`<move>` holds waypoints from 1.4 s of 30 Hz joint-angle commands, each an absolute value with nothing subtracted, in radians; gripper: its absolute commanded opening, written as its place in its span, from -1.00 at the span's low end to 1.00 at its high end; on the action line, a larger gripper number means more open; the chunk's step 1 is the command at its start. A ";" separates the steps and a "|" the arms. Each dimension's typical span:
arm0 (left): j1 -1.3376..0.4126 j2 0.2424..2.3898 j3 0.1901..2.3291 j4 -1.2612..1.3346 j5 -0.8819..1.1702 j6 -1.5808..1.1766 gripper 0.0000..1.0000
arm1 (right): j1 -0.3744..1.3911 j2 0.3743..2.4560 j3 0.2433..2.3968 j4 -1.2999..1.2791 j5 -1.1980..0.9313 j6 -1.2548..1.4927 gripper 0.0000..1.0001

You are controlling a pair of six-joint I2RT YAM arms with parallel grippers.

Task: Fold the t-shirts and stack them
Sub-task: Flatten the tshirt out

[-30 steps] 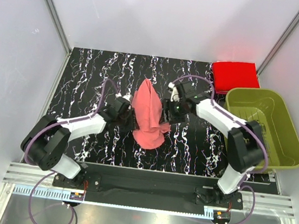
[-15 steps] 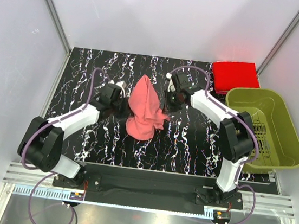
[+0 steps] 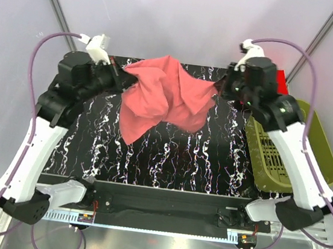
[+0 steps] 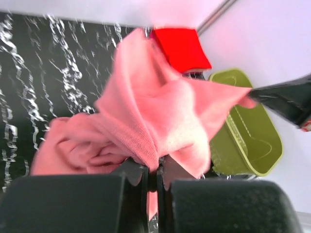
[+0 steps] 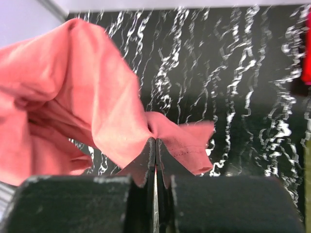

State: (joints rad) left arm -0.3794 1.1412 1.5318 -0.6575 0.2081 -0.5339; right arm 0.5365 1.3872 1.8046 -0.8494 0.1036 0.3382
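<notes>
Salmon-pink t-shirt (image 3: 166, 100), top view: held stretched above the bench (image 3: 210, 160) between my left end effector (image 3: 123, 78) and right end effector (image 3: 222, 89). Left wrist view: my left fingers (image 4: 133, 179) pinch a bunched fold; the folded red t-shirt (image 4: 181, 47) lies beside the olive-green basket (image 4: 252, 145), which shows nothing inside. Right wrist view: my right fingers (image 5: 141, 167) clamp only a thin hem, so further spreading could pull it free.

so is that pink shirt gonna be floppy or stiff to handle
Likely very floppy: the salmon-pink t-shirt sags in folds between the left gripper and right gripper. Probably light, since pinched edges carry it. It may slip if tugged: the right grip holds little cloth.
</notes>
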 commanded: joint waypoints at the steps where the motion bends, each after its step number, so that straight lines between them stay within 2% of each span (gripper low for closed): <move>1: -0.310 1.175 1.439 -0.770 0.236 -0.499 -1.00 | 0.534 1.411 1.789 -0.896 0.212 0.357 -1.00; 7: -0.160 1.270 1.226 -0.658 0.244 -0.512 -1.00 | 0.456 1.515 1.709 -0.865 0.206 0.342 -1.00; 9: -0.100 1.343 1.180 -0.594 0.229 -0.525 -0.91 | 0.405 1.548 1.651 -0.833 0.149 0.342 -1.00; 10: -0.080 1.371 1.145 -0.574 0.229 -0.532 -0.75 | 0.394 1.574 1.637 -0.828 0.128 0.342 -1.00; 11: -0.057 1.396 1.137 -0.546 0.253 -0.534 -0.22 | 0.387 1.584 1.628 -0.828 0.082 0.342 -1.00; 12: -0.042 1.425 1.137 -0.546 0.247 -0.503 -0.01 | 0.385 1.591 1.621 -0.836 0.054 0.330 -1.00; 15: -0.116 1.399 1.175 -0.584 0.161 -0.386 0.20 | 0.387 1.574 1.592 -0.812 -0.089 0.327 -1.00; 19: -0.308 1.326 1.139 -0.640 -0.026 -0.336 0.24 | 0.388 1.511 1.571 -0.778 -0.140 0.336 -1.00; 20: -0.363 1.312 1.109 -0.626 -0.018 -0.345 0.22 | 0.387 1.505 1.574 -0.776 -0.143 0.336 -1.00; 24: -0.429 1.278 0.928 -0.540 -0.006 -0.409 0.17 | 0.387 1.502 1.577 -0.764 -0.182 0.348 -1.00; 29: -0.445 1.302 0.812 -0.500 -0.079 -0.482 0.38 | 0.388 1.496 1.568 -0.747 -0.218 0.360 -1.00; 32: -0.408 1.241 0.730 -0.417 -0.095 -0.561 0.40 | 0.388 1.499 1.557 -0.753 -0.198 0.351 -1.00; 35: -0.291 1.172 0.654 -0.335 0.018 -0.606 0.28 | 0.387 1.497 1.540 -0.756 -0.179 0.351 -1.00; 39: -0.171 1.167 0.627 -0.342 0.020 -0.618 0.15 | 0.387 1.483 1.520 -0.750 -0.173 0.350 -1.00; 42: -0.095 1.126 0.563 -0.281 0.035 -0.708 0.24 | 0.387 1.477 1.516 -0.747 -0.172 0.351 -1.00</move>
State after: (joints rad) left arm -0.1390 1.1725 0.6109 -0.3767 0.0082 -0.6121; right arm 0.3836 1.5162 1.5127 -0.7826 -0.1764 0.3492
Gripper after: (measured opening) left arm 0.610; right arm 0.010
